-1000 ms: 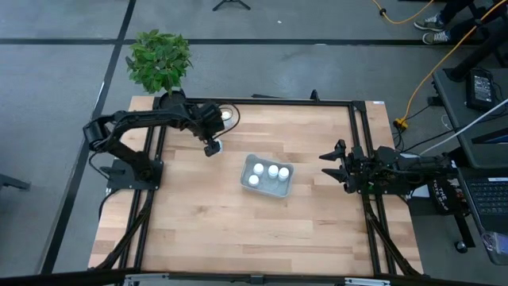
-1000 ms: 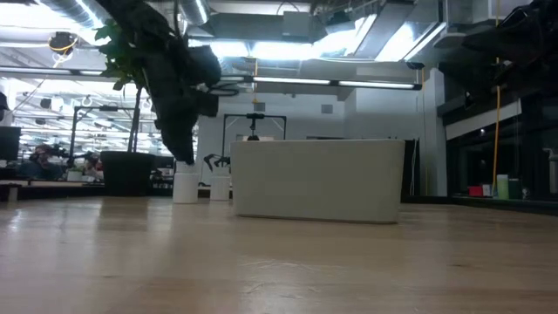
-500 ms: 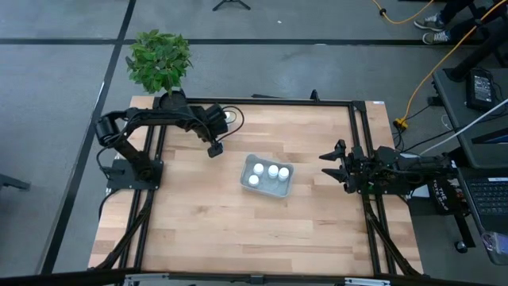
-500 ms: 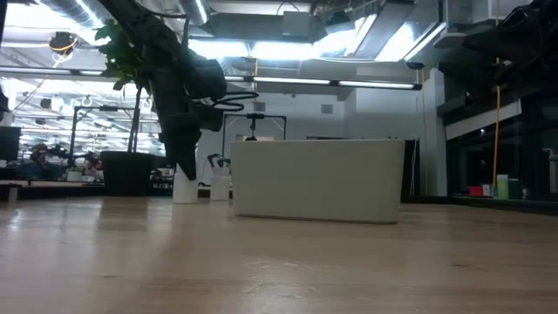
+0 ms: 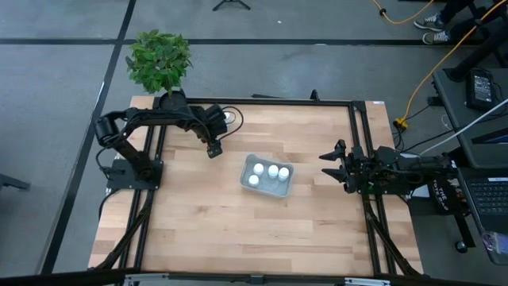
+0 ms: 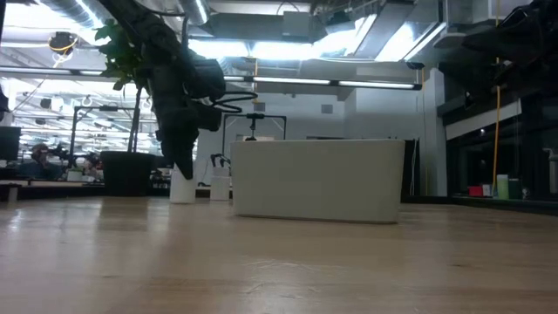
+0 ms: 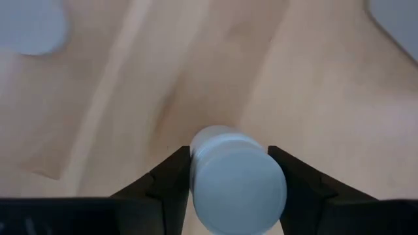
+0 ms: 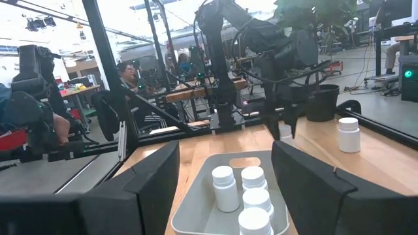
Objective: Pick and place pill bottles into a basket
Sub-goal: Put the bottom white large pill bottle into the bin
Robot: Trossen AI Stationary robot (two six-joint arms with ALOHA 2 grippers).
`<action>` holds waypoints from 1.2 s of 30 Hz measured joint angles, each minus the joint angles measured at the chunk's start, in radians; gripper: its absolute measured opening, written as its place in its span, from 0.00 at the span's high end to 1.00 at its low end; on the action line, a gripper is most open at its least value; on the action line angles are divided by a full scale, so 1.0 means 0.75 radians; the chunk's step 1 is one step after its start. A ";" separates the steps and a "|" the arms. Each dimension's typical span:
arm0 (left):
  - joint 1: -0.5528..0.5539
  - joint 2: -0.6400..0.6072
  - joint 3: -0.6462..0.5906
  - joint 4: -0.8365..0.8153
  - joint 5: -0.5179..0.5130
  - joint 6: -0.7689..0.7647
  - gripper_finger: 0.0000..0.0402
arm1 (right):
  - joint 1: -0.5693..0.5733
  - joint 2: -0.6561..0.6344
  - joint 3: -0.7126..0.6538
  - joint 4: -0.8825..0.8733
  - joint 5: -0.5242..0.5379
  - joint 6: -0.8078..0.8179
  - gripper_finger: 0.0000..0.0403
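A white pill bottle [image 7: 238,179] stands upright on the wooden table, left of the basket [image 5: 267,189], with my left gripper [image 5: 213,148] shut on it from above. In the low view the bottle [image 6: 181,187] shows below the dark fingers. The grey-blue basket [image 8: 196,215] holds several white bottles [image 8: 224,186]. One more bottle stands on the table, beyond the gripped one, near the far edge. My right gripper [image 5: 332,164] waits open at the table's right edge, facing the basket. My left gripper pinches the bottle's upper part, just under the white cap [image 7: 238,189], between its two fingers [image 7: 171,186]. The fingers point down from above, one on each side. The bottle stands upright with its base on the table.
A potted plant [image 5: 159,59] stands beyond the table's far left corner. Black frame rails [image 5: 359,135] run along the table's edges. Bare wood [image 5: 238,230] lies between the basket and the near edge. People sit in the room behind [image 8: 127,75].
My left gripper has come down a little over the bottle left of the basket and shut on it. The bottle still stands on the table.
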 joint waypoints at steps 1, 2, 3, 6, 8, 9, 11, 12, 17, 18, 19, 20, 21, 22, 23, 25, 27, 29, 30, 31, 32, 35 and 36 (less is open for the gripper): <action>-0.008 -0.006 -0.001 -0.007 0.016 -0.005 0.58 | 0.000 0.000 0.000 0.000 0.000 0.001 0.39; -0.020 -0.014 0.001 -0.008 0.032 -0.008 0.58 | 0.000 0.000 0.000 0.000 0.000 0.001 0.39; -0.032 -0.024 0.009 -0.015 0.048 -0.010 0.58 | 0.000 0.000 0.000 0.000 0.000 0.000 0.39; -0.076 -0.067 0.052 -0.034 0.054 -0.022 0.58 | 0.000 0.000 0.000 0.000 0.000 0.001 0.39; -0.112 -0.093 0.099 -0.064 0.053 -0.031 0.58 | 0.000 0.000 0.000 0.000 0.000 0.000 0.39; -0.130 -0.106 0.130 -0.085 0.054 -0.035 0.58 | 0.000 0.000 0.000 0.000 0.000 0.001 0.39; -0.173 -0.122 0.210 -0.115 0.055 -0.043 0.58 | 0.000 0.000 0.000 0.000 0.000 0.001 0.39; -0.195 -0.127 0.257 -0.140 0.055 -0.043 0.58 | 0.000 0.000 0.000 0.000 0.000 0.001 0.39; -0.319 -0.119 0.518 -0.223 0.053 -0.004 0.58 | 0.000 0.000 0.000 0.000 0.000 0.001 0.39; -0.345 -0.107 0.569 -0.233 0.052 0.010 0.58 | 0.000 0.000 0.000 0.000 0.000 0.000 0.39; -0.367 -0.095 0.620 -0.248 0.049 0.022 0.58 | 0.000 0.000 0.000 0.000 0.000 0.000 0.39; -0.390 -0.080 0.670 -0.260 0.048 0.034 0.58 | 0.000 0.000 0.000 0.000 0.000 0.000 0.39; -0.411 -0.059 0.722 -0.263 0.047 0.042 0.58 | 0.000 0.000 0.000 0.000 0.000 0.000 0.39; -0.429 -0.036 0.776 -0.265 0.044 0.048 0.58 | 0.000 0.000 0.000 0.000 0.000 0.000 0.39; -0.443 -0.008 0.828 -0.287 0.044 0.060 0.58 | 0.000 0.000 0.000 0.000 0.000 0.000 0.39; -0.474 0.063 0.931 -0.340 0.032 0.091 0.58 | 0.000 0.000 0.000 0.000 0.000 0.000 0.39; -0.504 0.147 1.031 -0.388 -0.005 0.148 0.58 | 0.000 0.000 0.000 0.000 0.000 0.001 0.39; -0.534 0.230 1.119 -0.445 -0.048 0.210 0.58 | 0.000 0.000 0.000 0.000 0.000 0.000 0.39; -0.546 0.272 1.159 -0.463 -0.057 0.236 0.58 | 0.000 0.000 0.000 0.000 0.000 0.000 0.39; -0.557 0.312 1.191 -0.473 -0.060 0.255 0.58 | 0.000 0.000 0.000 0.000 0.000 0.001 0.39; -0.567 0.348 1.214 -0.487 -0.061 0.267 0.58 | 0.000 0.000 0.000 0.000 0.000 0.000 0.39; -0.594 0.441 1.260 -0.485 -0.060 0.270 0.58 | 0.000 0.000 0.000 0.000 0.000 0.000 0.39; -0.603 0.463 1.265 -0.486 -0.060 0.270 0.58 | 0.000 -0.001 0.000 0.000 0.000 0.000 0.39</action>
